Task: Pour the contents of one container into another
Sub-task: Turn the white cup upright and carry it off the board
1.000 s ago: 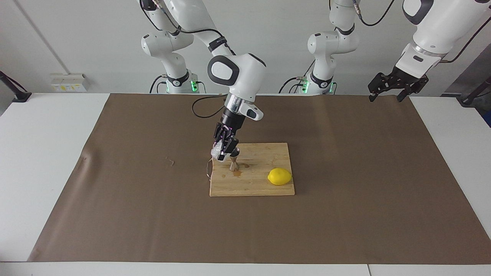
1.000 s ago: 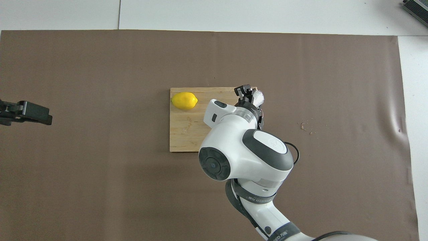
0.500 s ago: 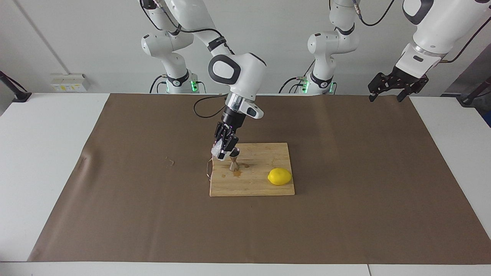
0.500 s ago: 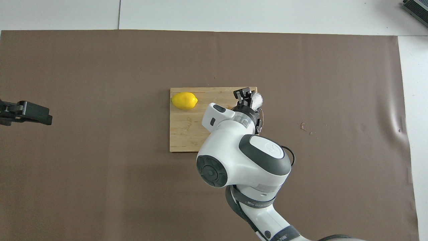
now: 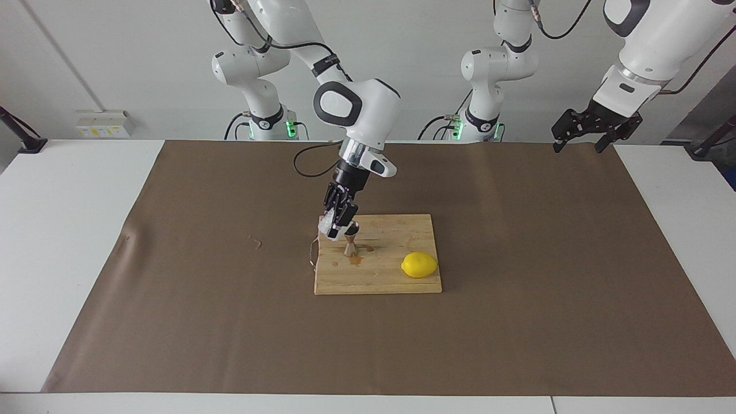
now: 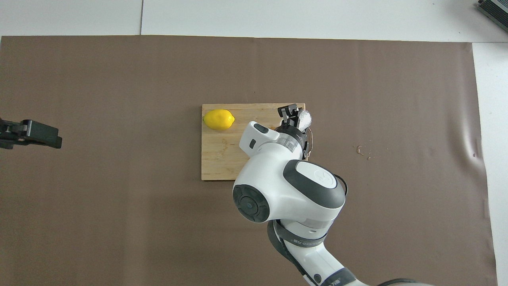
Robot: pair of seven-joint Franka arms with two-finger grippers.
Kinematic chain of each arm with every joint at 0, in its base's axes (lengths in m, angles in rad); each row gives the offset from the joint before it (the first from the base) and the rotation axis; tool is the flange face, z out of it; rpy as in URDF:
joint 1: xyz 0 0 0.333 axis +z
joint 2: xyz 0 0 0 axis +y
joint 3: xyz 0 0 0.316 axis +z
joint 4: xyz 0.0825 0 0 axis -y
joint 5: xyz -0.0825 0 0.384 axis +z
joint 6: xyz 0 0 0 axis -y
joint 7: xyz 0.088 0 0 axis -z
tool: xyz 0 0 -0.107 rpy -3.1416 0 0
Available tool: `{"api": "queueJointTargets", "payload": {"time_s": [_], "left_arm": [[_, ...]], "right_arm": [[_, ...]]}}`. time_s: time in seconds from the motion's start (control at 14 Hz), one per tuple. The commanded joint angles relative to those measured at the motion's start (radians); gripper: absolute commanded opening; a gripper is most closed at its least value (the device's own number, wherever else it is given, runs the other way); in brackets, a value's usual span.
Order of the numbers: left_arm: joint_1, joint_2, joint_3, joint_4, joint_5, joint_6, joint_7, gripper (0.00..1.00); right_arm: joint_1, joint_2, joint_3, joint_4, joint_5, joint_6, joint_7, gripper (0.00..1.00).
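A: Right jaws clenched on the squat, faceted clear cup (image 5: pixel 325 226), tipped just above the hourglass steel jigger (image 5: pixel 350 244)!

B: Narrow mouth, it seems; any drift spills onto the wooden board (image 5: pixel 402 282). Left jaws idle, released.

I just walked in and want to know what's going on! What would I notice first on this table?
Probably the bright yellow lemon lying on the wooden board in the middle of the brown mat. Next, the right pincer holding a small clear cup, tipped beside a shiny little jigger standing on that board. The left pincer waits open over its end of the table.
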Motion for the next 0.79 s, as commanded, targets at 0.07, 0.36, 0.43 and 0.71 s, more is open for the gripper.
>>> {"api": "queueJointTargets", "payload": {"time_s": [0.07,0.36,0.43,0.71], "left_arm": [[0.008,-0.012,-0.003,-0.012,-0.005,-0.009,-0.005,1.00],[0.008,-0.012,-0.003,-0.012,-0.005,-0.009,-0.005,1.00],[0.008,-0.012,-0.005,-0.012,-0.005,-0.008,-0.005,1.00],[0.008,-0.012,-0.005,-0.012,-0.005,-0.008,-0.005,1.00]], "right_arm": [[-0.014,-0.022,0.007,-0.005,0.071,-0.004,0.034,0.00],[-0.027,-0.026,0.002,0.013,0.204,-0.007,0.034,0.00],[-0.042,-0.028,0.004,0.013,0.232,-0.005,0.034,0.00],[-0.070,-0.028,-0.001,0.033,0.395,-0.013,0.034,0.00]]}}
